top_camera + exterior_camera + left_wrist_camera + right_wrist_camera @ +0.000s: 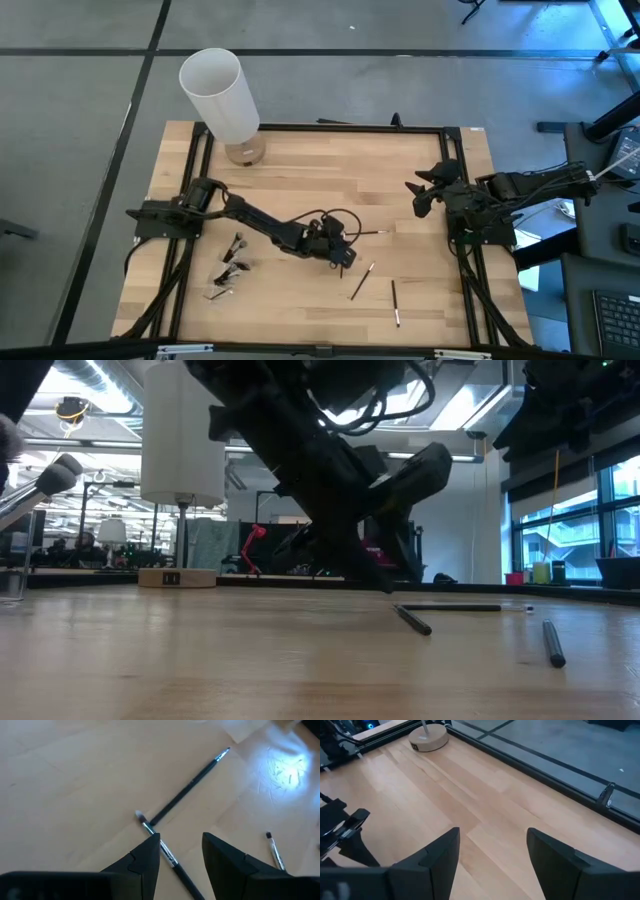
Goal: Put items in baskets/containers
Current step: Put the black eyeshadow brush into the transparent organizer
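**Wood tabletop, brush lined up between the fingers**

Left gripper (pixel 181 856) is hovering low mid-table, fingers spread around a brush (pixel 162 851), probably so it can pinch the thin handle. Another brush (pixel 187 787) is lying just beyond. Clear cup (pixel 222 282) is standing near the left edge with brushes. Right gripper (pixel 492 857) is waiting spread at the right edge.

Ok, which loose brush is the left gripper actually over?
The pale-tipped brush between the open left gripper fingers; the longer brush lies beyond its tip.
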Controlling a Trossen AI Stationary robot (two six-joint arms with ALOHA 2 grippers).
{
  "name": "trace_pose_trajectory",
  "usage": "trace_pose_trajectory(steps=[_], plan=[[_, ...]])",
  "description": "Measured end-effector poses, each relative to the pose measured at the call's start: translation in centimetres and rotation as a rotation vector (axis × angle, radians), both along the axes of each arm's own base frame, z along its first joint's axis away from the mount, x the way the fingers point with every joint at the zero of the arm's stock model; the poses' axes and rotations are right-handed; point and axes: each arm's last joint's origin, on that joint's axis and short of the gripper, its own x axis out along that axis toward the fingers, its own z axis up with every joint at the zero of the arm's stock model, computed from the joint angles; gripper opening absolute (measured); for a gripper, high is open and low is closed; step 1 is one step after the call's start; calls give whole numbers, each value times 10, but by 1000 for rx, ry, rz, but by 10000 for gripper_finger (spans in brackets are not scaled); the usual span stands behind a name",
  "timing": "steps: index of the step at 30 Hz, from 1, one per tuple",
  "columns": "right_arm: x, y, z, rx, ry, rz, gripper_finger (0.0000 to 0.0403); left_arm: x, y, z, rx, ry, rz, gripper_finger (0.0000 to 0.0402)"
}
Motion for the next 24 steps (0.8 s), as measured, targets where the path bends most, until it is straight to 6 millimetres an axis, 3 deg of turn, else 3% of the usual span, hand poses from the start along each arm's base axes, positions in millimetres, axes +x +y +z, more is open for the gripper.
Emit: trace_pose_trajectory(steps=[14, 20, 24], plan=[[1, 0, -1, 30, -12, -15, 229, -2, -1, -2, 39, 38, -24, 141], [11, 3, -7, 44, 13, -33, 229, -2, 2, 4, 34, 25, -20, 141], [21, 6, -10, 57, 28, -14, 229, -3, 2, -3, 11, 41, 10, 141]])
